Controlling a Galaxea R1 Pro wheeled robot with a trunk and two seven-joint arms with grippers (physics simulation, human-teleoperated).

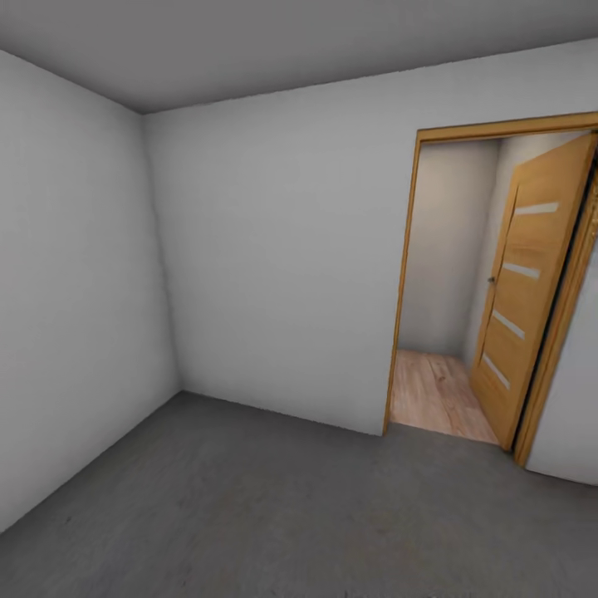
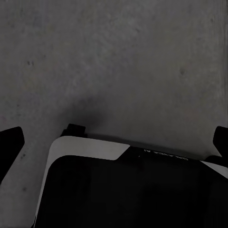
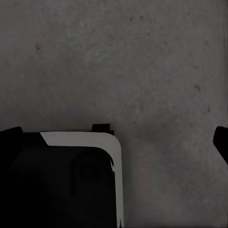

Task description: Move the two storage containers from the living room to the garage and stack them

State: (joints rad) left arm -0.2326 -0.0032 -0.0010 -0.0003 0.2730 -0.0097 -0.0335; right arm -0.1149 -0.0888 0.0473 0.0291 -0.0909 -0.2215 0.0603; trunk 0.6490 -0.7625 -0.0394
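I am in the garage, a bare room with white-grey walls (image 1: 274,249) and a dark grey concrete floor (image 1: 249,515). The two storage containers and the living room are out of view. In the left wrist view my left gripper (image 2: 115,140) hangs over the concrete floor (image 2: 118,57), its dark fingertips (image 2: 9,142) spread wide with nothing between them. My right gripper (image 3: 116,138) is likewise open above the floor (image 3: 142,61), with one fingertip (image 3: 222,141) at the frame's edge.
An open wooden slatted door (image 1: 531,291) in an orange-brown frame (image 1: 405,282) stands at the right and leads onto light wood plank flooring (image 1: 436,394). A room corner (image 1: 158,249) lies at the left. My own black and white base (image 2: 95,190) shows under both wrist cameras.
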